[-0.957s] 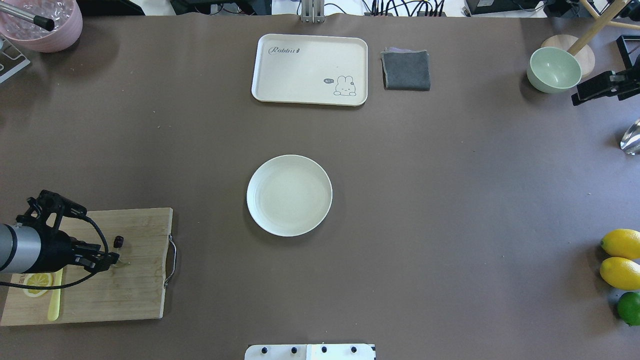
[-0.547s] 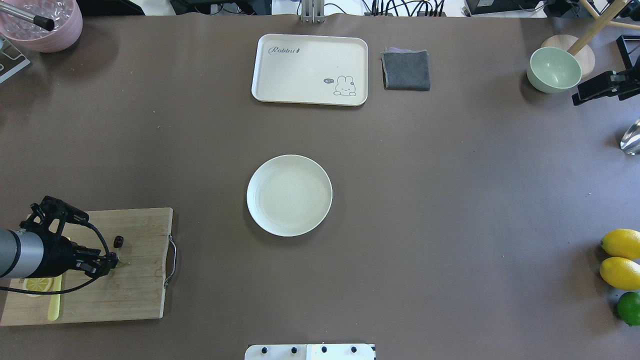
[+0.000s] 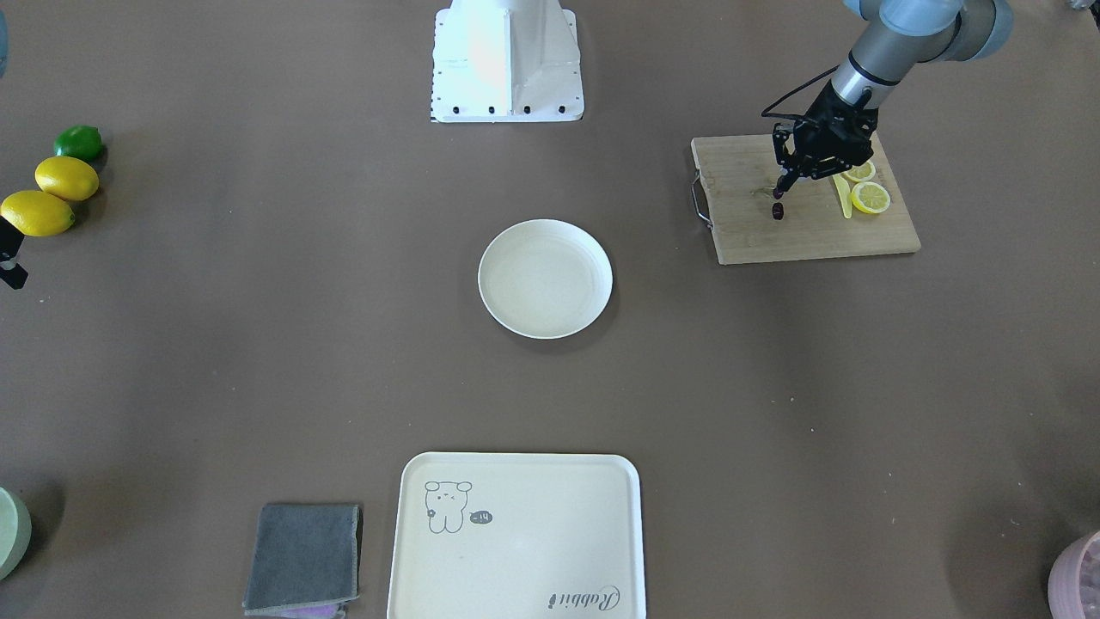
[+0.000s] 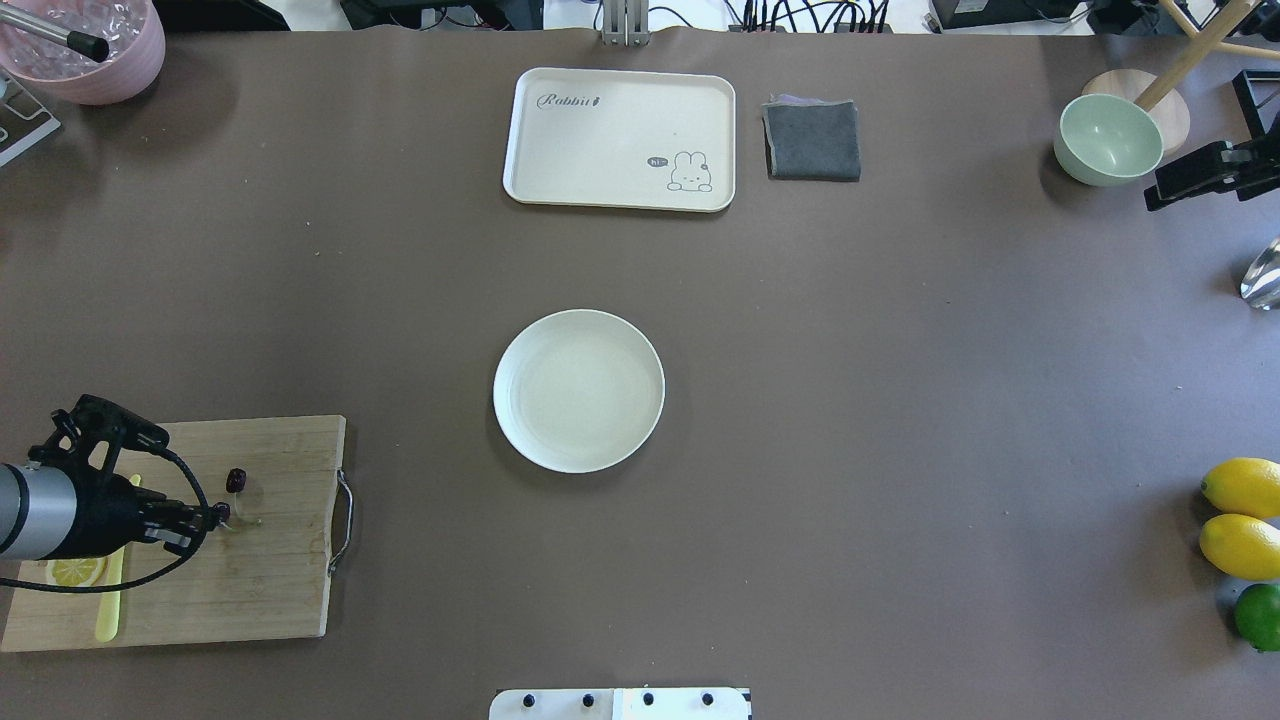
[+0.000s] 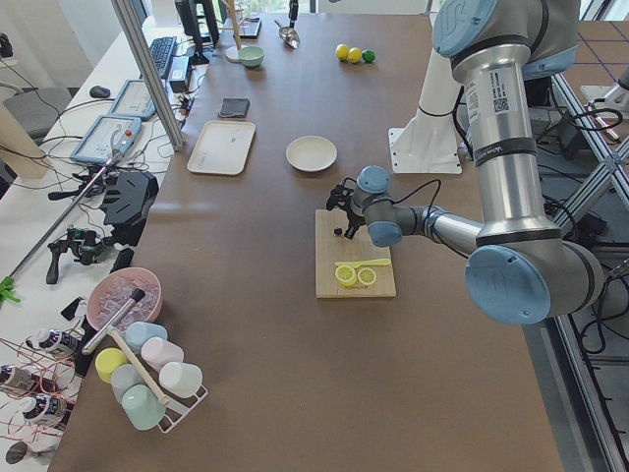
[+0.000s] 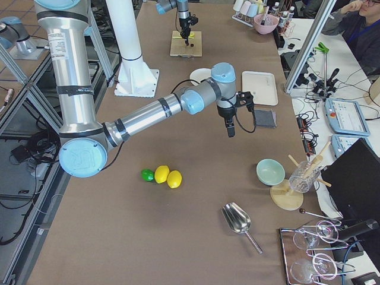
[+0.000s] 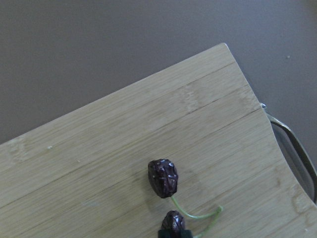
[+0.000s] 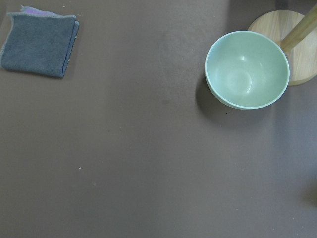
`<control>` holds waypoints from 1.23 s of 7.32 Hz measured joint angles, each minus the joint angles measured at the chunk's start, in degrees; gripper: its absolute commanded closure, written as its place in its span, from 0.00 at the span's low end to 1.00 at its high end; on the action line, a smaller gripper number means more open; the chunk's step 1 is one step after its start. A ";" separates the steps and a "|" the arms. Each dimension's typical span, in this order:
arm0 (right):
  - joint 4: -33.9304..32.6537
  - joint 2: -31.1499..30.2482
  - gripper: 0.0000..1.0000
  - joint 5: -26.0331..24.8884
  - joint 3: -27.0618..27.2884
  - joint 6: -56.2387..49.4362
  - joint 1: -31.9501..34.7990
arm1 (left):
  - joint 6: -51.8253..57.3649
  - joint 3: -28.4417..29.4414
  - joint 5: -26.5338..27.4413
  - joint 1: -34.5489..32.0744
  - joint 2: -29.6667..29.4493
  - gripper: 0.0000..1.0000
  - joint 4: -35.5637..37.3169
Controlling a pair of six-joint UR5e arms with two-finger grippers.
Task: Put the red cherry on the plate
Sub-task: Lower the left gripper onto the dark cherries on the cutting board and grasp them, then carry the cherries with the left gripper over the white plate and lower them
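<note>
The red cherry is a tiny dark pair on green stems, lying on the bamboo cutting board at the table's near left. One cherry lies free. The other sits right at the tip of my left gripper, whose fingers are shut on it at the bottom edge of the left wrist view. The round cream plate stands bare at the table's middle, well to the right of the board. My right gripper hangs high at the far right, and its jaws are fully open.
Lemon slices and a yellow strip lie on the board under my left arm. A cream rabbit tray, grey cloth and green bowl line the far side. Two lemons and a lime sit near right.
My left gripper has drawn back slightly to the left and its fingers have narrowed together at the cherry stems. The free cherry has shifted a touch. The right arm has not moved.
</note>
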 measured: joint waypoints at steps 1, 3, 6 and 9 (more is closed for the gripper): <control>-0.01 -0.01 0.00 -0.01 0.01 0.00 0.08 | -0.02 0.06 0.00 -0.21 0.55 1.00 -1.51; -0.12 -0.11 0.00 0.10 0.01 -0.06 0.50 | -0.36 -0.17 -0.35 -0.86 0.51 1.00 -5.64; 0.21 -1.26 0.00 0.12 -0.02 -0.20 1.12 | -9.38 0.07 -0.70 -2.05 -6.13 1.00 -9.67; 0.12 -2.47 0.00 0.91 -0.05 -0.34 3.16 | -24.57 6.04 -0.16 -2.25 -21.72 1.00 -8.26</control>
